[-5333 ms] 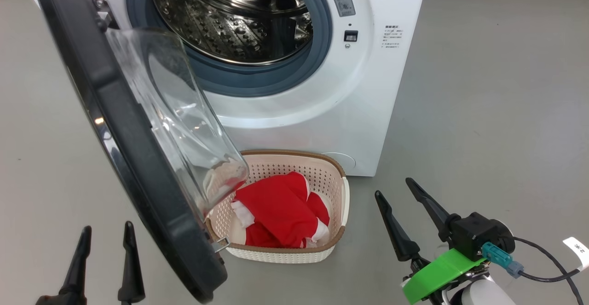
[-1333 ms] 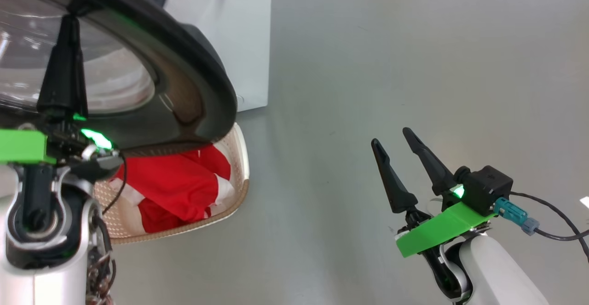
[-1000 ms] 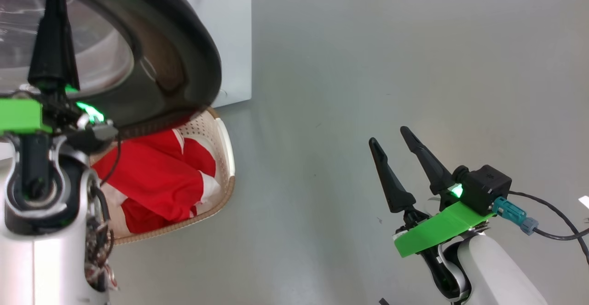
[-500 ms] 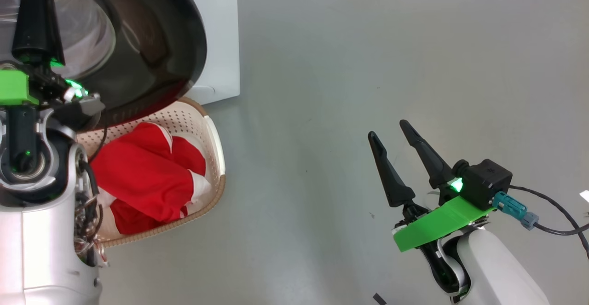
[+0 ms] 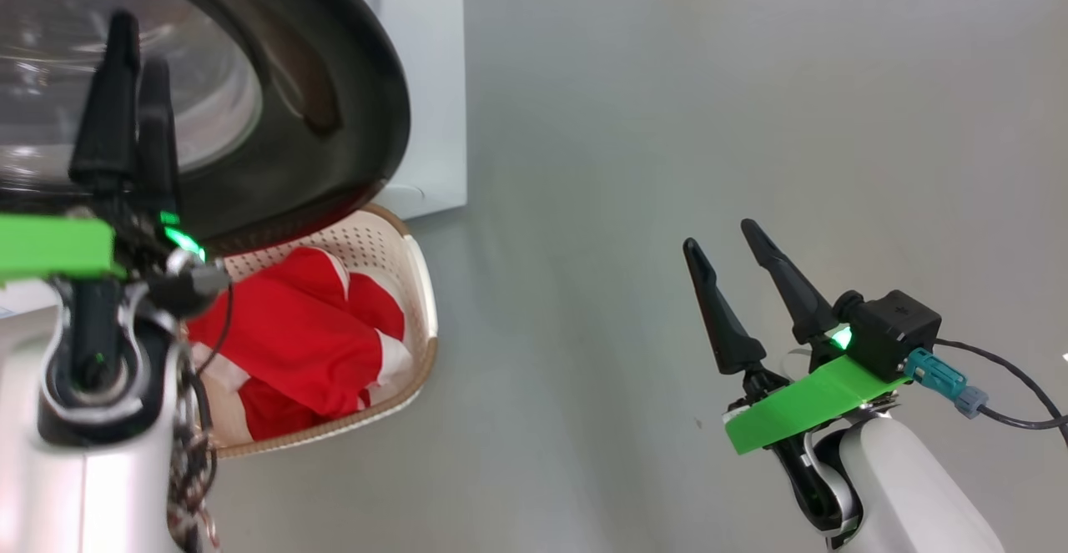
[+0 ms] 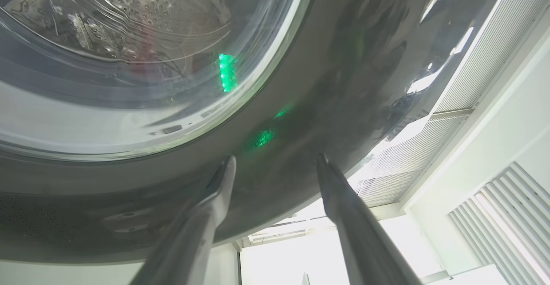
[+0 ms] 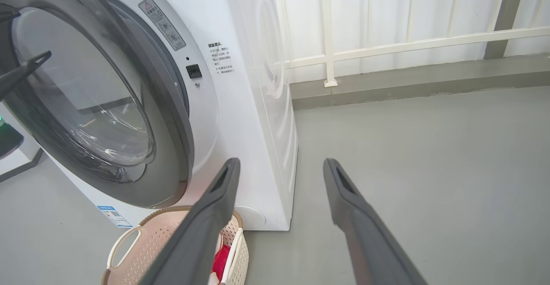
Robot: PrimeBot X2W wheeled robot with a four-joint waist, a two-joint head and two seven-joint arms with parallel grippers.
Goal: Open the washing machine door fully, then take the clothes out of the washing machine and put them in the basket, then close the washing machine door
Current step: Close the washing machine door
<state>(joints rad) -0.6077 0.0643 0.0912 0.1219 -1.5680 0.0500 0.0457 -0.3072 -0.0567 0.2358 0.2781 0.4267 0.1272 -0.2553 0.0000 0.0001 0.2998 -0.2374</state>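
Observation:
The washing machine door with its glossy black rim hangs over the basket and stands ajar, close to the front of the white washing machine. My left gripper is open against the door's outer face; in the left wrist view its fingers straddle the black rim with nothing between them. The red clothes lie in the cream basket. My right gripper is open and empty over bare floor to the right, well away from the machine.
Grey floor spreads to the right of the machine. A white railing and a wall stand behind it. A cable trails from my right wrist. The basket sits tight against the machine's foot, partly under the door.
The left gripper's fingers, together a few seconds ago, now stand apart. Since the earliest frame the door has swung from wide open to nearly against the machine. The head camera has shifted.

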